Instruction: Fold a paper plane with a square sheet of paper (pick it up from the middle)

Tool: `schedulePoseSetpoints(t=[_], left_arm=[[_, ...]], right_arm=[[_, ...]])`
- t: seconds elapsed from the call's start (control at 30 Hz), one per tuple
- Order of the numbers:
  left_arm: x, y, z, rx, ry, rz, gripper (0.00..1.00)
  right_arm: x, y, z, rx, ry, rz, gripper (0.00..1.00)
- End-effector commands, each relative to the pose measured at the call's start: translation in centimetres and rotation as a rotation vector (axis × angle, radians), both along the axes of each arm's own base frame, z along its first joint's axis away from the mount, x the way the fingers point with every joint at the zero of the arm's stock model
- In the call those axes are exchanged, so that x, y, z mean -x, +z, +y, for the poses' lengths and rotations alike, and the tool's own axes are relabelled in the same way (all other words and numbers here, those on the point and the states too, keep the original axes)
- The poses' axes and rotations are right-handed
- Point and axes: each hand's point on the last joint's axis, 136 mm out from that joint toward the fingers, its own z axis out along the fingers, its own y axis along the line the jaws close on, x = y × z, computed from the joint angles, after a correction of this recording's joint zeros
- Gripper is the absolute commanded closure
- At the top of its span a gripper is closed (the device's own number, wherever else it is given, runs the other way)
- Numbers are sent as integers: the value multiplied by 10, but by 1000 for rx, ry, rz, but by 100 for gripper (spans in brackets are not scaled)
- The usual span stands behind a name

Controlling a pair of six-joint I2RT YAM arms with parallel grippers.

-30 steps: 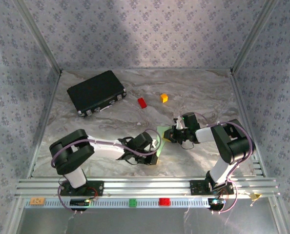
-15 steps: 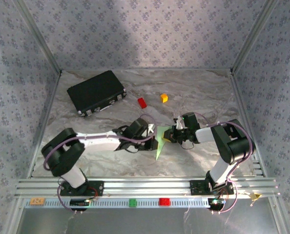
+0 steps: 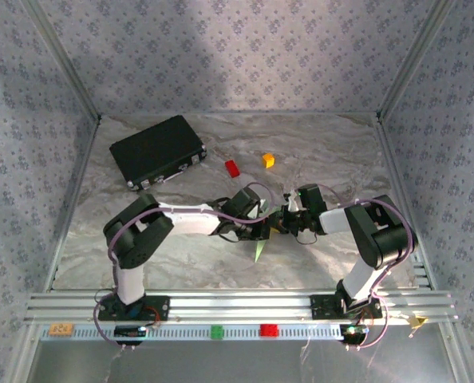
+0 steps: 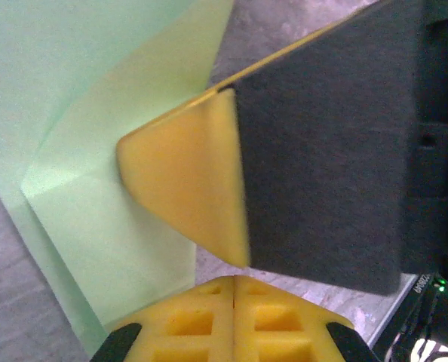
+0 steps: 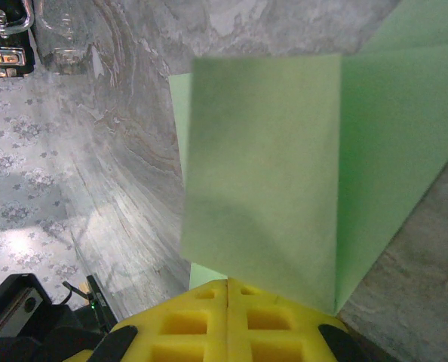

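The left pincer has its jaws closed together, and the folded pale green paper stands up between the two pincers just beside its tips. The right pincer is clamped on that paper, with a flap standing straight out beyond its tips.

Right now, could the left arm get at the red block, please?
Probably yes: the red block lies in the open just beyond the left tool, nothing between them. That tool is shut at the green paper, though, and must leave it first.
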Motion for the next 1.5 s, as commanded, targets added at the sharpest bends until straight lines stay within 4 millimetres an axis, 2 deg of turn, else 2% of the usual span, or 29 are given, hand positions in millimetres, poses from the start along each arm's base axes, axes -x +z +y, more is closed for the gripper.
schedulePoseSetpoints(t=[0.0,0.13,0.27,0.53,0.67,0.83,1.07,1.2,1.3,1.47], left_arm=[[0,-18,9,-72,-3,4,98],[7,-38,23,-128,16,29,100],[20,-49,35,-144,13,51,100],[48,-52,49,-126,-59,85,100],[58,-53,58,-127,-87,88,100],[58,-54,59,-130,-89,89,100],[56,-54,58,-131,-81,87,100],[56,-54,59,-133,-75,89,100],[56,-55,59,-134,-74,88,100],[58,-59,63,-148,-72,98,100]], right_arm=[[13,-39,-24,166,-60,89,95],[12,-34,-23,159,-60,80,94],[9,-26,-23,150,-63,61,93],[1,13,-29,155,-68,-34,91],[3,30,-32,160,-75,-92,91],[11,40,-17,133,-28,-138,92],[17,31,7,162,51,-145,93],[18,20,12,171,67,-123,93],[16,11,12,181,64,-109,94],[9,-10,-6,242,7,-70,94]])
